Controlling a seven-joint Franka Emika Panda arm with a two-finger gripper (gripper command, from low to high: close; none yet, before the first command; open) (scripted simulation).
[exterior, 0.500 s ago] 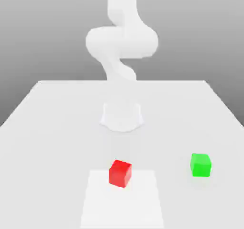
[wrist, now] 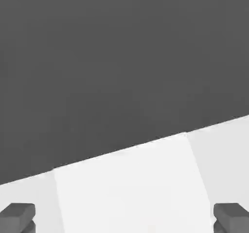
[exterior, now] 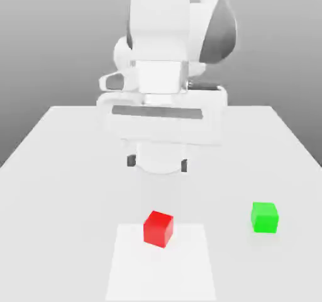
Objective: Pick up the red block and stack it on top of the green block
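The small bright red cube [exterior: 158,228] has a flat, matt finish with no sheen, grain or marking, and each face reads as one even tone. The small bright green cube [exterior: 265,217] has the same plain matt surface. The pale grey tabletop [exterior: 56,168] looks smooth and dull, without texture, and a lighter, equally smooth rectangular patch [exterior: 188,263] lies in it under the red cube. The white robot arm [exterior: 165,30] looks like smooth moulded plastic with a soft satin shading, darker grey at one rounded joint. The gripper [exterior: 157,162] has dark grey, matt fingertips [wrist: 17,216].
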